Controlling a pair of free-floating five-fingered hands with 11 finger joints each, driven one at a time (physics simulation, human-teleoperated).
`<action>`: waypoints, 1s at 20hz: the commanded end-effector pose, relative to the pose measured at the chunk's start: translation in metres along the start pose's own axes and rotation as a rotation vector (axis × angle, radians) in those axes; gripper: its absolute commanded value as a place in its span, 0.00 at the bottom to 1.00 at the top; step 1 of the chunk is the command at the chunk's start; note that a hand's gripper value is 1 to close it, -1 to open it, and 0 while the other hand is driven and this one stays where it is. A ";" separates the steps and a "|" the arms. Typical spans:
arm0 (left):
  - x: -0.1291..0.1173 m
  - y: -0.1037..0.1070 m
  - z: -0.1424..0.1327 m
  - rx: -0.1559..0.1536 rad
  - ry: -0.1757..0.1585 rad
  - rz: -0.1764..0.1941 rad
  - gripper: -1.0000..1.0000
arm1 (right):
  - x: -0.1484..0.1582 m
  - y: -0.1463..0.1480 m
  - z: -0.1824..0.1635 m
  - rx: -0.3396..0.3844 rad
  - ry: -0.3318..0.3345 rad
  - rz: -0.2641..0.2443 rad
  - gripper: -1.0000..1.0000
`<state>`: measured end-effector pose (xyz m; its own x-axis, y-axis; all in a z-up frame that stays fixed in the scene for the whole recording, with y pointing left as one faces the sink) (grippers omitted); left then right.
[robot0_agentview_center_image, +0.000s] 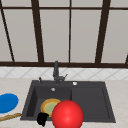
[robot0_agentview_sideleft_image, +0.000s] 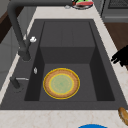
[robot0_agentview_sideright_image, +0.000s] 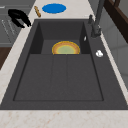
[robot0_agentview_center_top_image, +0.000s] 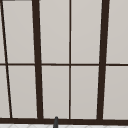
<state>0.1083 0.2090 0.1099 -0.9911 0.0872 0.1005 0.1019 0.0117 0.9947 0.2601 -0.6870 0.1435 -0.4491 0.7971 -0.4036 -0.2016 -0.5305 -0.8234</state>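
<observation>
One black hand (robot0_agentview_center_image: 42, 118) sits at the bottom of the front view, a bit left of centre, just over the sink's front edge, and it's the left hand going by its place there. Fingers look loosely spread and relaxed in the right side view, upper left corner (robot0_agentview_sideright_image: 18, 17), nothing in them. It also pokes in at the right edge of the left side view (robot0_agentview_sideleft_image: 121, 57), hovering over the counter beside the basin.

Closest thing to it is the yellow plate (robot0_agentview_center_image: 49, 106) with a green middle, lying flat on the floor of the sink (robot0_agentview_center_image: 90, 100), lower centre of the front view. A big red ball-like shape (robot0_agentview_center_image: 67, 114) sits to the right of it, bottom centre, a small gap away from the hand's edge in the frame; can't tell what it is.

Further out: blue plate (robot0_agentview_center_image: 8, 102) at the left edge on the counter, a wooden stick-like thing (robot0_agentview_center_image: 10, 116) below it, dark faucet (robot0_agentview_center_image: 56, 71) behind the basin, window bars up top (robot0_agentview_center_top_image: 37, 62). No readable writing or labels anywhere.
</observation>
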 end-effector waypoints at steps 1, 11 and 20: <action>0.000 0.000 0.000 0.000 0.000 0.000 0.50 | 0.009 0.006 0.021 -0.037 -0.063 -0.109 0.00; 0.000 0.000 0.000 0.000 0.000 0.000 0.50 | 0.025 0.028 0.054 -0.082 -0.179 -0.205 0.00; 0.000 0.000 0.000 0.000 0.000 0.000 0.50 | 0.020 0.056 0.034 -0.030 -0.327 -0.161 0.00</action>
<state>0.1083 0.2090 0.1099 -0.9911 0.0872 0.1005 0.1019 0.0117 0.9947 0.2058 -0.7008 0.1171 -0.6531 0.7300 -0.2015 -0.2164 -0.4349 -0.8741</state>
